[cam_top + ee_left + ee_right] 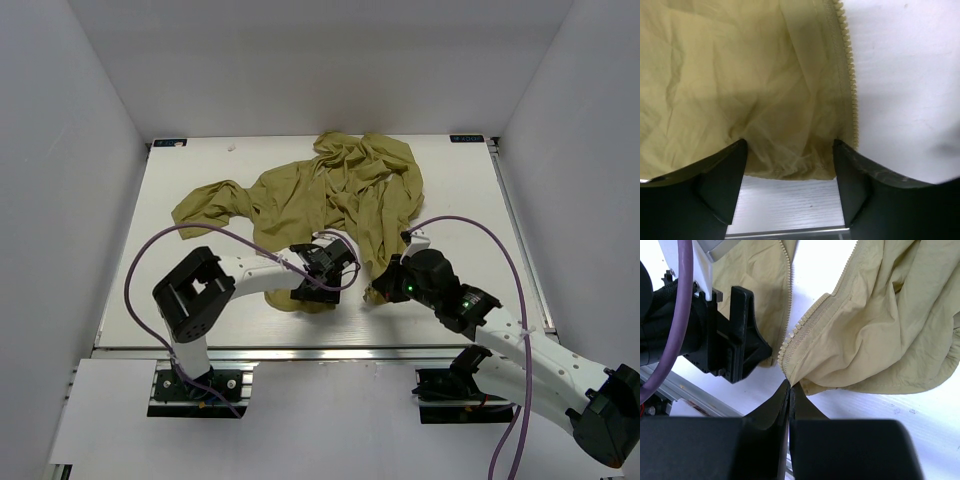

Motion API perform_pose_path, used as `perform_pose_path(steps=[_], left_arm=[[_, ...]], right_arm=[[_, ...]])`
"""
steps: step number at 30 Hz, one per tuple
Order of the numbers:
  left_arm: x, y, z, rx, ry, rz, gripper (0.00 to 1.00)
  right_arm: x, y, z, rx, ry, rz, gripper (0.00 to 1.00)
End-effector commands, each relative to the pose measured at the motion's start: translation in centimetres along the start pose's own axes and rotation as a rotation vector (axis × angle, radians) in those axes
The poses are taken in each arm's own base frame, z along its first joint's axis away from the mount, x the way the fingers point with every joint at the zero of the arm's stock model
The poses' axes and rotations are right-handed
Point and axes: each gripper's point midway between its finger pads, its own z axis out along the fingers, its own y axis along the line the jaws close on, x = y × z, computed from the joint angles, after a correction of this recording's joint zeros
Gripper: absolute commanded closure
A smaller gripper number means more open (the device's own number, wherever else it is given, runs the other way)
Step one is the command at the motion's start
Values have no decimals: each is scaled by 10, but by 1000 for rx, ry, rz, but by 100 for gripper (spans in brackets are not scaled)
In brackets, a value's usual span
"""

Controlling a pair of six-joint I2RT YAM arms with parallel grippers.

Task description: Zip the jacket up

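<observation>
**While right end effector [790,389] sits shut at the hem corner, left end effector [790,147] straddles the other front edge**

Jacket [330,190] lies crumpled on the white worktop [200,300], from centre to far side. Its front hem is toward the arms and the zipper is undone.

Left: jaws wide apart over the hem. Fabric lies between the fingers [722,182], and the zipper teeth [850,75] run down to one of them. Not clamped on anything.

Right: fully closed, tips touching the bottom corner of the other zipper half [802,327]. Can't tell if any fabric is pinched.

Bare worktop shows between the two zipper halves.
</observation>
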Motion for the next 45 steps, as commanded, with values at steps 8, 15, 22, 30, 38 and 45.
perform_pose_path(steps=[8, 15, 22, 30, 38, 45], left_arm=[[19, 12, 32, -75, 46, 23, 73], [-7, 6, 7, -19, -52, 1, 100], [-50, 6, -61, 131, -296, -8, 100], [-63, -2, -145, 478, -591, 126, 100], [-64, -6, -167, 567, -639, 89, 100], [-70, -18, -176, 655, -663, -4, 95]], right_arm=[[-1, -3, -1, 14, -15, -8, 100], [-3, 5, -1, -33, -23, -29, 100], [-9, 29, -2, -167, -41, -80, 100], [-19, 67, -11, -384, -88, -174, 100], [-24, 78, -17, -442, -106, -167, 100], [-22, 85, -18, -497, -120, -137, 100]])
